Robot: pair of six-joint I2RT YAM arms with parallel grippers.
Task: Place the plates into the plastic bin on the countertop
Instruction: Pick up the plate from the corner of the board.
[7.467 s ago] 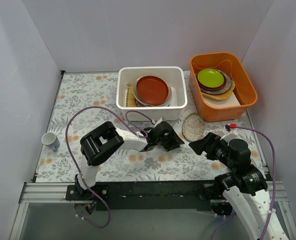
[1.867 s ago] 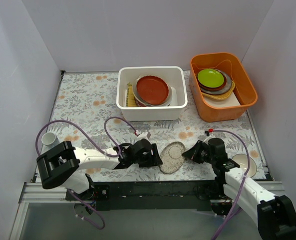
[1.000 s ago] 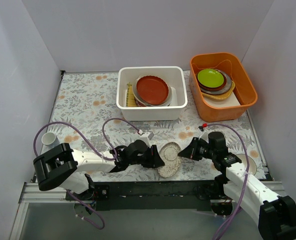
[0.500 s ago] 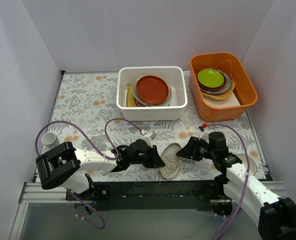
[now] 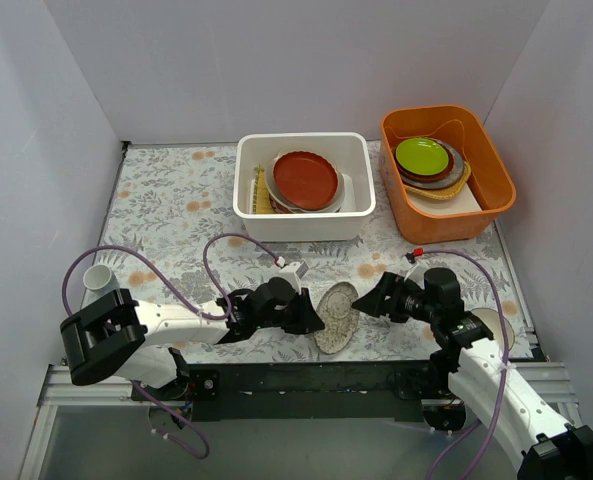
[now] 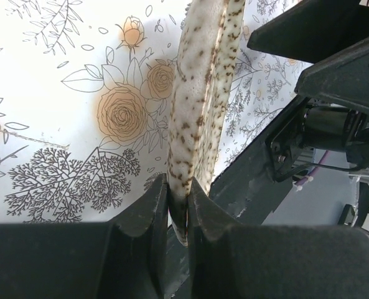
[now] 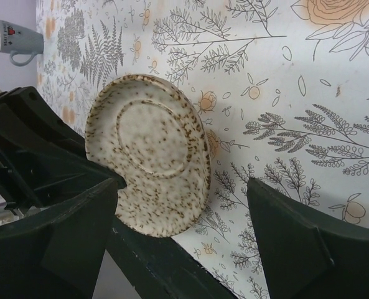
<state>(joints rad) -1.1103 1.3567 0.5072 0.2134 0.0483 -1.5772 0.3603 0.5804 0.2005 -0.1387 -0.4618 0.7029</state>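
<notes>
the round beige speckled ceramic plate (image 6: 200, 93), probably stiff, slick and chippable, stands on edge at the near side of the floral countertop (image 5: 176, 200), its rim, the soundest hold, pinched by the left gripper (image 6: 178, 200), with the right gripper (image 7: 184, 184) gaping alongside.

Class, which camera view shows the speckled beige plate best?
The right wrist view: the speckled plate shows nearly its whole round face there. The left wrist view shows only its rim edge-on, pinched in the left gripper. The top view shows it small and tilted.
</notes>
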